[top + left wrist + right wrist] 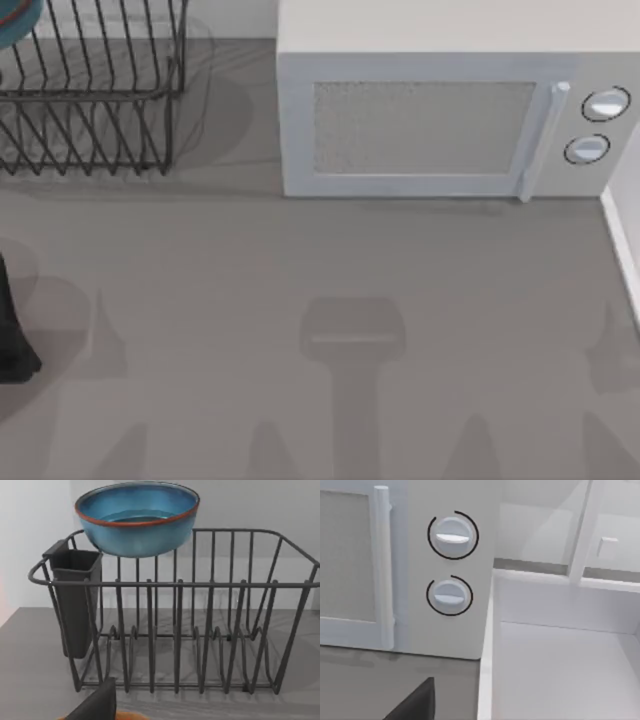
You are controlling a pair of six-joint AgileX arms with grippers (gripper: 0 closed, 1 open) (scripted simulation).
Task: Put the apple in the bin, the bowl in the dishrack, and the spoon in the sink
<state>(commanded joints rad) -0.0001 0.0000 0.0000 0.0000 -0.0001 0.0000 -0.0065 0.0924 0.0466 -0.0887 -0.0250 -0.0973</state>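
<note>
The teal-blue bowl [136,522] with its reddish-brown rim sits upright on the top rods of the black wire dishrack [210,630], at the corner above a dark cutlery holder [75,602]. From above, the bowl [12,22] peeks in at the far left corner over the dishrack [95,95]. My left gripper [95,705] hangs in front of the rack, apart from it. My right gripper [415,702] faces the white sink [560,670] beside the microwave. The apple's orange top shows at my left gripper; the spoon and the bin are out of view.
A white microwave [440,115] stands at the back, right of the rack, with two knobs [451,535] on its right side. The sink's rim [625,235] runs along the table's right edge. My left arm [12,340] shows at the left edge.
</note>
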